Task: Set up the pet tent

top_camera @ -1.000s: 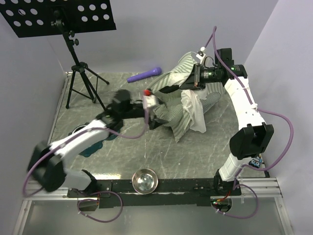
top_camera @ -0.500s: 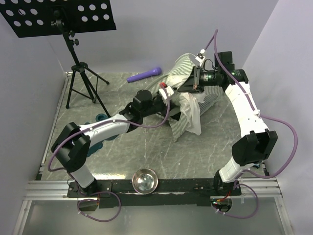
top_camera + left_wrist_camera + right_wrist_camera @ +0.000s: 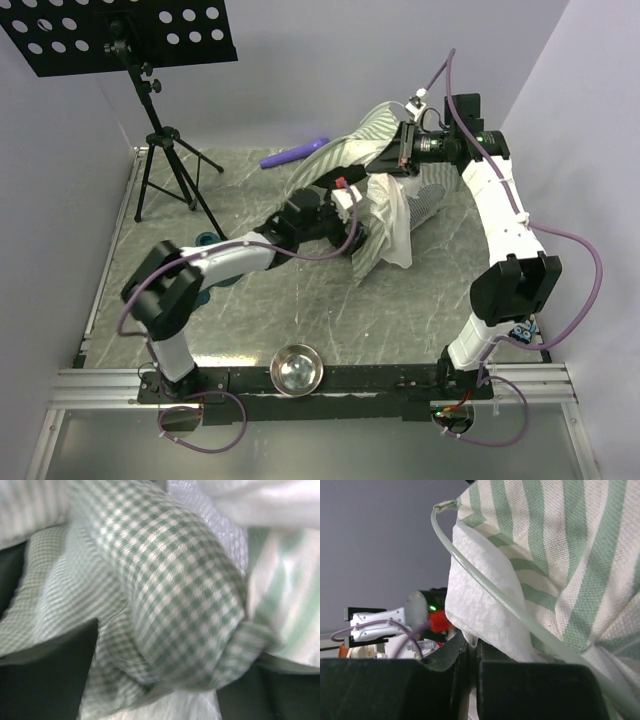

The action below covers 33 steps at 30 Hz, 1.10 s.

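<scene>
The pet tent lies crumpled at the back middle of the table, green-and-white striped with white mesh hanging down. My right gripper is shut on the tent's white mesh edge and holds it up; in the right wrist view the closed fingers pinch the mesh beside a thin pale pole and striped fabric. My left gripper reaches into the tent from the left. The left wrist view is filled by the grey-green checked cushion, bunched between two dark fingers that stand wide apart.
A black music stand stands at the back left. A purple stick lies at the back. A steel bowl sits at the near edge. A teal bowl holder shows under the left arm. Walls close in behind and right.
My left arm has swung right and stretched forward until its gripper is in the tent at the cushion. My right gripper has shifted slightly back, still holding the fabric up.
</scene>
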Tool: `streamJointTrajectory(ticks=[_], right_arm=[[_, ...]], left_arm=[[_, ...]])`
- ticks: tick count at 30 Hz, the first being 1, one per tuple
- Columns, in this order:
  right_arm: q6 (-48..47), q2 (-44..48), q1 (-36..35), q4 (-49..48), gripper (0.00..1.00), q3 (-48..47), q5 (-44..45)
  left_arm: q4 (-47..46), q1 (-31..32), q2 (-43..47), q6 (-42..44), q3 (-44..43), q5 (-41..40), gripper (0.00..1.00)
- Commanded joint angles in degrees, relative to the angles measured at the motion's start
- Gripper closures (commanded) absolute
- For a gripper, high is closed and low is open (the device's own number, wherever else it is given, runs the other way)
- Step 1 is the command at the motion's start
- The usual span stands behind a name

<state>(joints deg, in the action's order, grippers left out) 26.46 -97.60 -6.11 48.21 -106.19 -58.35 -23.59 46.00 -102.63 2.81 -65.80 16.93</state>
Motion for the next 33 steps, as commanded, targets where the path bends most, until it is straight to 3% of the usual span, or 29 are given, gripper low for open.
streamJointTrajectory(ticks=[1,3,5,7,10,11,17,23,26,30,33], right_arm=[[3.01,-3.55,2.32,11.90,0.92,-1.29,-6.79],[-1.56,-4.35,2.85,15.15,0.82,-4.36,-4.06],[-5.96,-4.88,2.77,18.05,0.58,-8.58,-0.03],[-9.21,-4.88,1.81,19.90,0.33,-11.74,2.79],[-14.14,-4.71,-0.04,21.75,0.06,-15.62,6.65],[-15.20,-4.53,-0.13,22.19,0.03,-16.67,7.28],[-25.38,1.60,1.71,23.60,0.00,-14.15,10.35],[-32.86,17.16,4.88,12.98,0.00,10.80,3.97],[-29.64,22.79,2.43,3.42,0.02,22.74,4.28],[-29.45,25.79,-2.67,-8.18,0.05,34.71,11.05],[-28.66,26.94,-5.22,-17.41,0.09,42.71,14.65]], left_arm=[[12.05,-4.41,10.42,1.68,-2.05,6.52,0.01],[16.46,-8.28,14.11,1.41,-2.14,14.07,0.00],[21.54,-10.83,17.71,7.61,-2.23,22.41,0.00],[25.77,-10.93,21.05,14.65,-1.18,25.07,0.00],[29.73,-11.19,21.95,19.42,-0.38,26.66,0.00],[31.14,-11.11,21.42,20.30,-0.73,26.58,0.00],[24.23,-11.89,22.64,16.45,6.11,20.77,0.09],[14.81,-12.78,25.03,12.05,13.06,19.02,0.15],[12.35,-12.86,21.52,9.68,12.19,15.69,0.20],[7.00,-14.09,15.89,2.49,9.38,14.53,0.37],[3.74,-14.62,12.81,-2.01,7.53,16.29,0.58]])
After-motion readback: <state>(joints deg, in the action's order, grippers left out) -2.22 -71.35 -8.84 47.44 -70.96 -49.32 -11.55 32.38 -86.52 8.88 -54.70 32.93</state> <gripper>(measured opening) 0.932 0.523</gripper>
